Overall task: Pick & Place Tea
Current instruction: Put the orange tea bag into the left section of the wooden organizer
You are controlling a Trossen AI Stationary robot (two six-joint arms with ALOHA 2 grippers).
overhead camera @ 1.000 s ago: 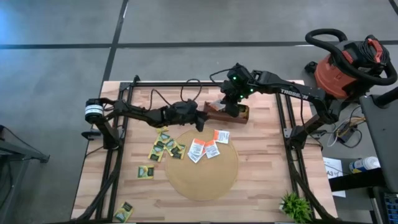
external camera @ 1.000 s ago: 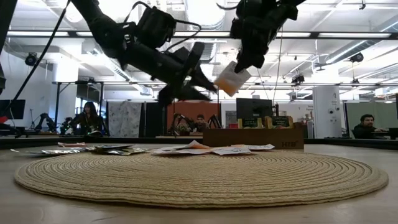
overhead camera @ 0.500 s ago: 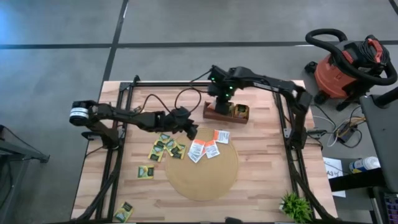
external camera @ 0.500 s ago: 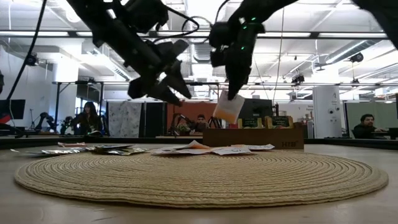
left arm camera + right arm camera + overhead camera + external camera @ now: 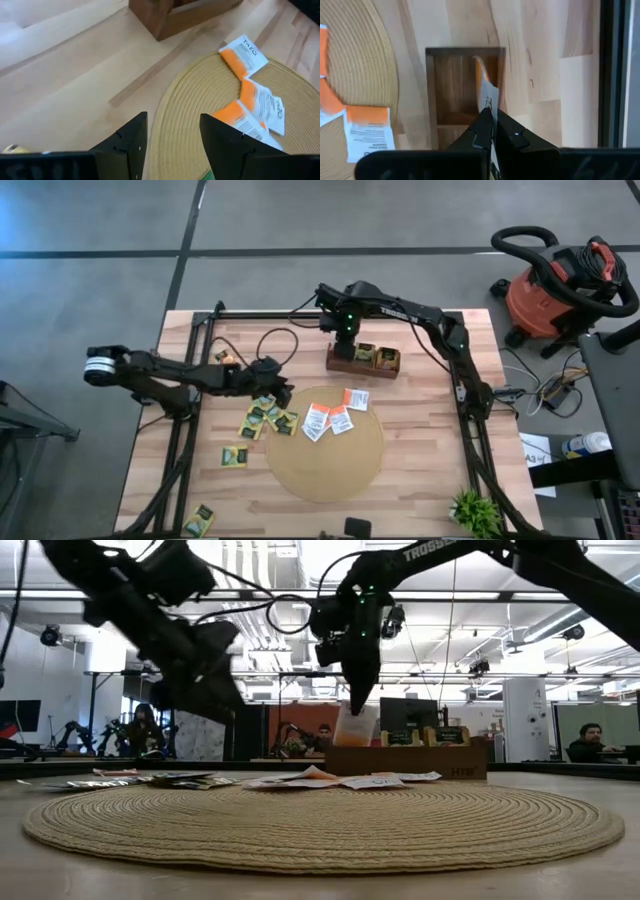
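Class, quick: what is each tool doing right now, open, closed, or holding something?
Left tool: open, holding nothing, above the mat's edge.
Right tool: closed on an orange-and-white sachet, over the box's end compartment.

I see pale wood table (image 5: 420, 470), matt grain; coarse woven mat (image 5: 325, 465); dark smooth wooden box (image 5: 345, 364); thin paper sachets (image 5: 328, 420), slightly glossy print.

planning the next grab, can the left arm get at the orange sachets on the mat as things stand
Probably yes. The left gripper is open and empty at the mat's edge, and the orange sachets lie flat ahead with nothing between. The right gripper is off over the wooden box.
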